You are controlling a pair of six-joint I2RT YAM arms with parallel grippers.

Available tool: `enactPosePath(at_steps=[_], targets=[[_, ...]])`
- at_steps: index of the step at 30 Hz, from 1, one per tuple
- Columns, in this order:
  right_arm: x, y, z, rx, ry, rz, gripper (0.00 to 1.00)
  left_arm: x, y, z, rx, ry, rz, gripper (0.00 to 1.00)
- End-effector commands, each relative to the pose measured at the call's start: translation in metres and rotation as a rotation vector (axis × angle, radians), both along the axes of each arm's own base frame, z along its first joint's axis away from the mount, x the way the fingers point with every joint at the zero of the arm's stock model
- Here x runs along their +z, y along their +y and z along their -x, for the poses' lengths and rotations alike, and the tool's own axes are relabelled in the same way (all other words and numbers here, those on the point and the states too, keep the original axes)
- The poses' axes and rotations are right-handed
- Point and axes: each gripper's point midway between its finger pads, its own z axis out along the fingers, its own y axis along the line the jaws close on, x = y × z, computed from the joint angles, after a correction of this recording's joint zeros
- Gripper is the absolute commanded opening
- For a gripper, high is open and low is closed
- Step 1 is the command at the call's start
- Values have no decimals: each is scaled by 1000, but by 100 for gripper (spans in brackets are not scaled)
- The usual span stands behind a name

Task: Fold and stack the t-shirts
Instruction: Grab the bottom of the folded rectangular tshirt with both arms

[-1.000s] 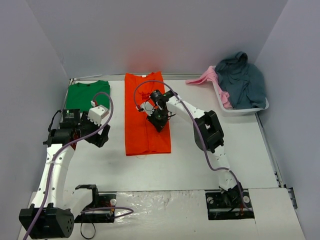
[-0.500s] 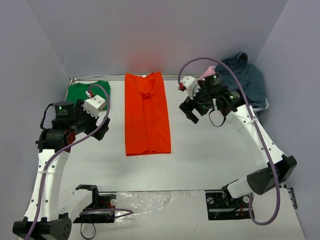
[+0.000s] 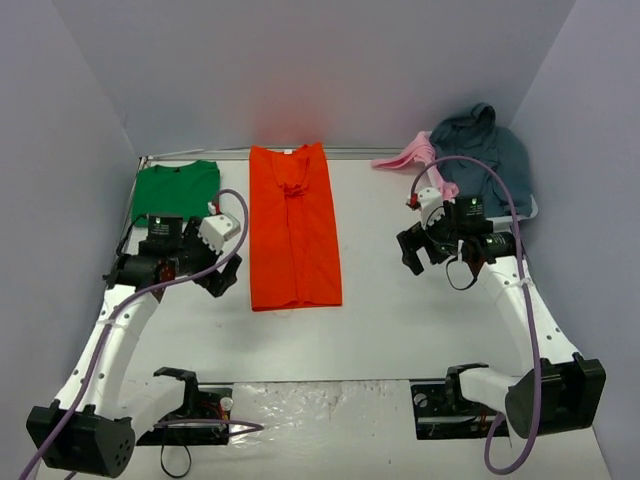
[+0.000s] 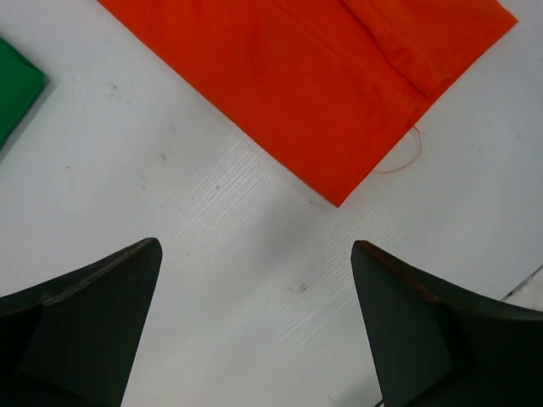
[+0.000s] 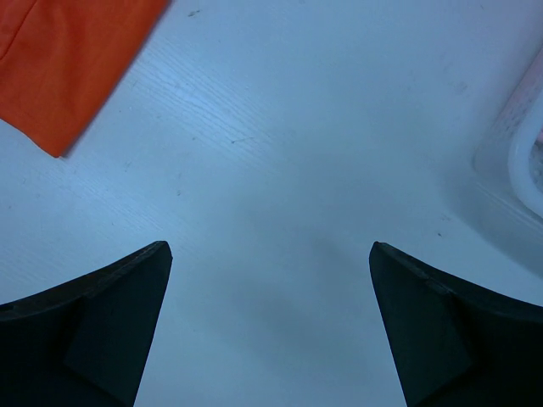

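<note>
- Pale lavender walls (image 3: 300, 70) box in a white table (image 3: 400, 320), seen from above. The orange shirt (image 3: 295, 230) lies flat mid-table as a long narrow strip, collar at the far edge.
- The green shirt (image 3: 176, 188) lies folded in the far left corner, apart from the orange one.
- At the far right a white bin (image 3: 528, 211) holds grey cloth (image 3: 485, 155), and pink cloth (image 3: 415, 155) spills over its rim.
- The left gripper (image 3: 218, 278) hangs over bare table between the two shirts, near the orange strip's near left corner. The right gripper (image 3: 413, 255) hangs over bare table between the orange shirt and the bin.
- Left wrist view: the left gripper (image 4: 254, 250) is spread wide and grasps nothing, with bare table below it. The near corner of the orange shirt (image 4: 322, 76) fills the top of the view, and a loose thread (image 4: 409, 159) curls off its hem. A sliver of green shirt (image 4: 13, 93) shows at the left edge.
- Right wrist view: the right gripper (image 5: 270, 248) is likewise spread and empty above bare table. An orange shirt (image 5: 68, 59) corner sits upper left, and the bin (image 5: 526, 161) rim is blurred at the right edge.
</note>
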Motion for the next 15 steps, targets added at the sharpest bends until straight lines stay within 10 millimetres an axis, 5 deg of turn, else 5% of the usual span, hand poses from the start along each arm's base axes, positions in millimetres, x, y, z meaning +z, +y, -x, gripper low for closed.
enactPosePath(at_steps=[1,6,15], targets=[[-9,14,-4,52,4,-57,99,-22,-11,14,-128,25,-74,94],[-38,15,6,91,96,-43,98,-36,-16,26,-198,-66,-192,94],[-45,7,3,64,114,-13,98,-65,-20,27,-260,-106,-395,94]])
